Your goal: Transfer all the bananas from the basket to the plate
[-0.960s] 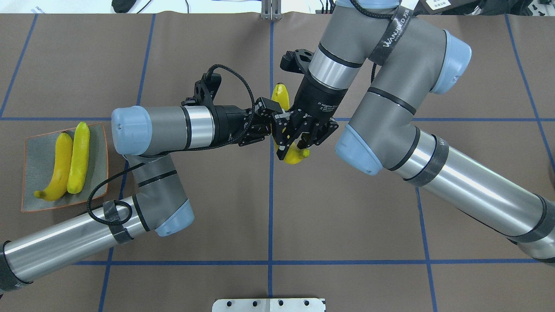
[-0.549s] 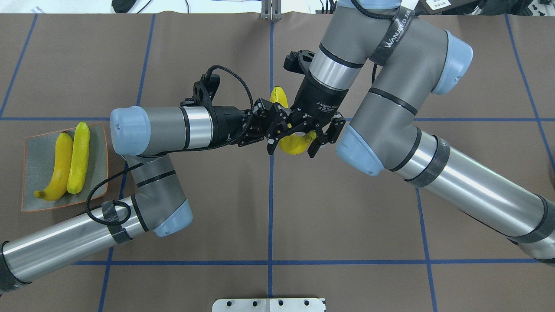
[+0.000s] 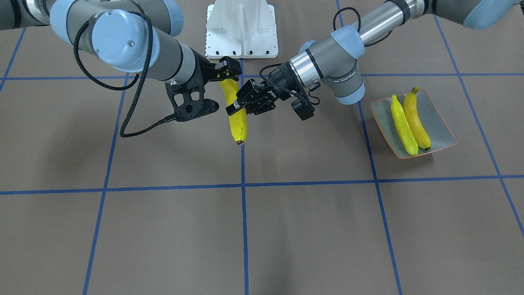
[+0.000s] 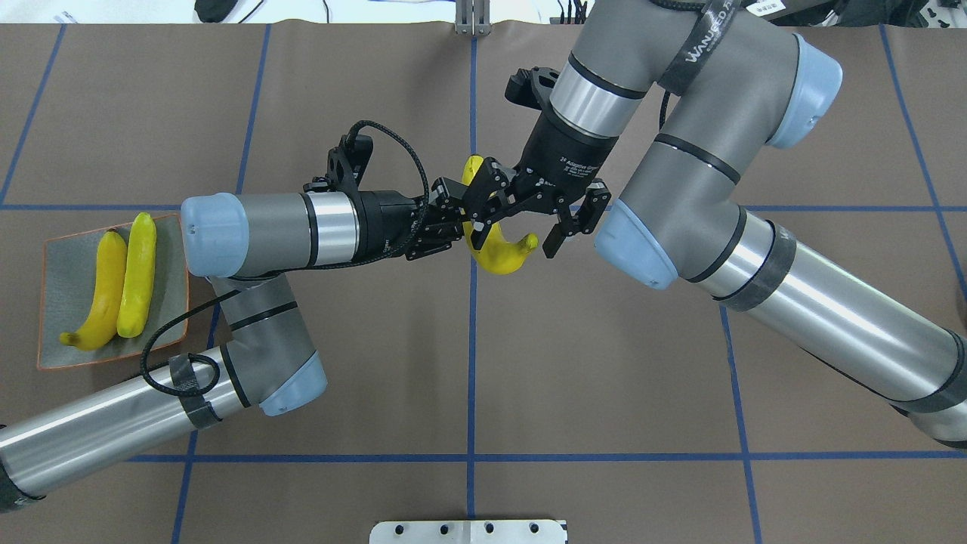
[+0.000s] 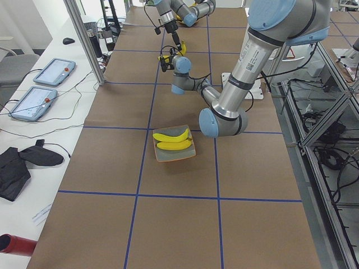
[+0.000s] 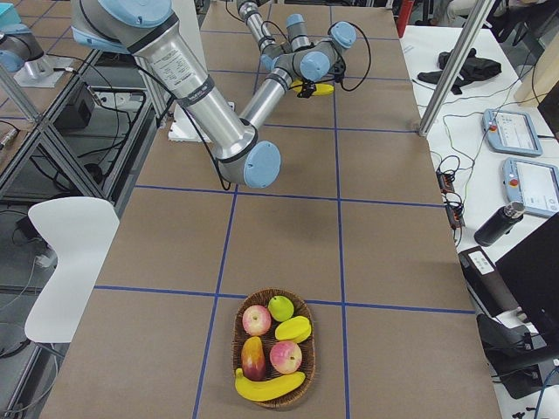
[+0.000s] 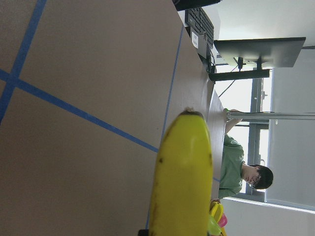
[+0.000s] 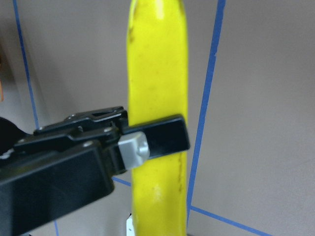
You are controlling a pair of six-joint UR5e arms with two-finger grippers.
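A yellow banana [image 4: 502,253] hangs above the table's middle, with my left gripper [image 4: 462,225] shut on it. Its finger [image 8: 160,137] crosses the banana [image 8: 157,73] in the right wrist view. My right gripper [image 4: 514,234] stands open around the same banana, jaws spread wide and off the fruit. In the front view the banana [image 3: 237,119] points down at the table. The grey-green plate [image 4: 68,264] at the left holds two bananas [image 4: 102,291] [image 4: 137,276] side by side. The wicker basket [image 6: 238,325] at the right end holds one more banana [image 6: 266,386].
Apples and other fruit fill the basket beside the banana. A white mount [image 3: 241,28] stands at the robot's edge of the table. A person [image 7: 241,172] shows far off in the left wrist view. Blue tape lines cross the brown table.
My right gripper has opened off the banana and drawn back slightly. The left gripper keeps hold and has shifted the banana a little left.
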